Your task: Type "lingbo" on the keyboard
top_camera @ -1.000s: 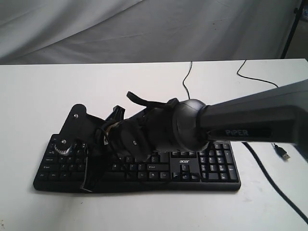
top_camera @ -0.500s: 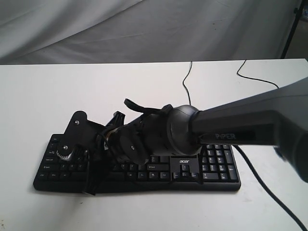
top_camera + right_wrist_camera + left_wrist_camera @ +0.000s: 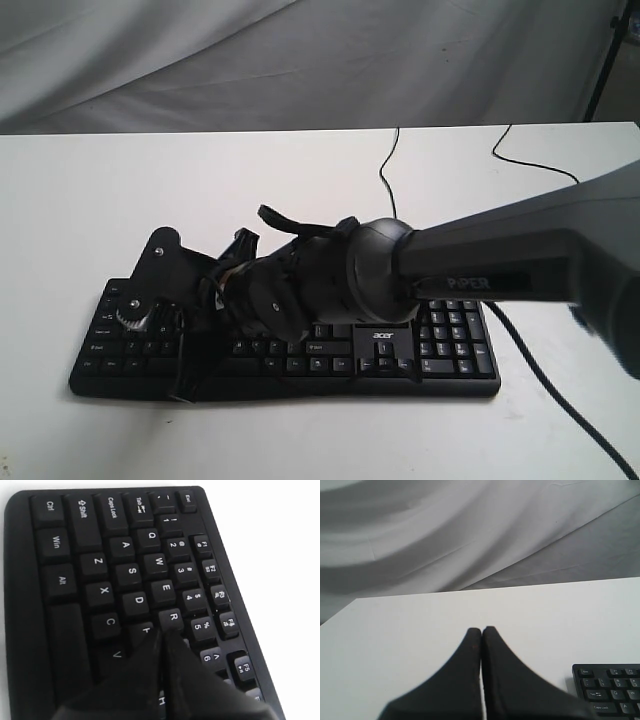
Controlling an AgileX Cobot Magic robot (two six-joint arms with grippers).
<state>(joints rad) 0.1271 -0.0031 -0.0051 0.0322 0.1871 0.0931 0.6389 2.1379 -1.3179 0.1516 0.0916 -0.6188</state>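
The black keyboard lies near the front of the white table. My right arm reaches across it from the right and hides most of its middle. My right gripper is shut, its fingers pointing down over the keyboard's left half. In the right wrist view the right gripper has its tips pressed together, empty, just below the R key, beside F, on the keyboard. My left gripper is shut and empty above bare table, with a corner of the keyboard beside it.
The keyboard's thin black cable runs back to the table's far edge. A second black cable curves along the right side. A grey cloth hangs behind the table. A black stand leg shows at the top right.
The right arm has shifted a little to the left and down over the keyboard, mostly in the first half second. Its gripper stays shut.
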